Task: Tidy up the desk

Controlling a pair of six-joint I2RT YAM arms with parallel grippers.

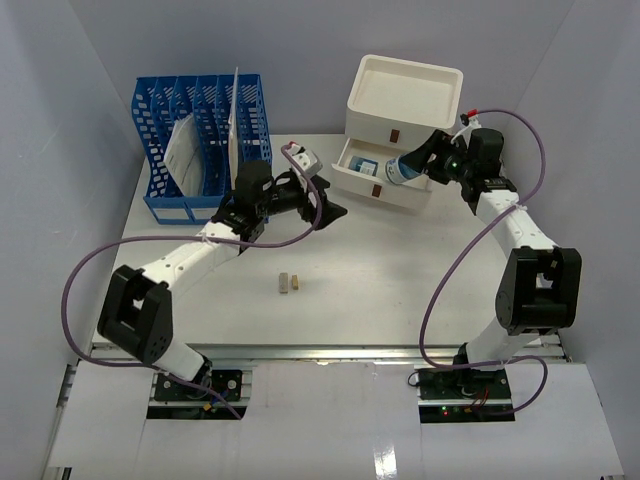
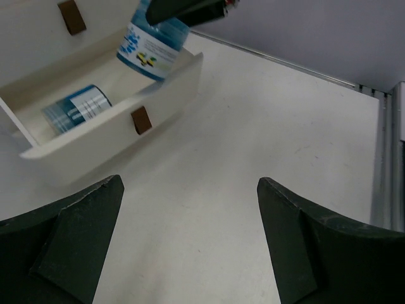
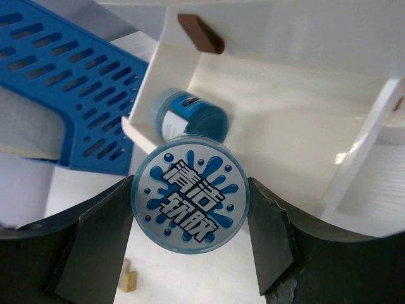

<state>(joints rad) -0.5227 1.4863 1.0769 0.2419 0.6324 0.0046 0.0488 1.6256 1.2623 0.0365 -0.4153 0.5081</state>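
The desk (image 1: 400,270) is a white tabletop. My right gripper (image 1: 408,169) is shut on a blue round jar (image 1: 397,172) and holds it tilted at the right end of the open lower drawer (image 1: 375,190) of the white drawer box. In the right wrist view the jar's printed lid (image 3: 190,193) sits between my fingers (image 3: 101,234). A second blue jar (image 1: 363,167) lies on its side inside the drawer (image 3: 186,117). My left gripper (image 1: 330,203) is open and empty, high over the desk just in front of the drawer (image 2: 95,142).
A blue slotted file rack (image 1: 205,150) with papers stands at the back left. Two small tan pieces (image 1: 288,284) lie side by side on the desk near the middle front. A metal rail (image 1: 320,352) runs along the near edge.
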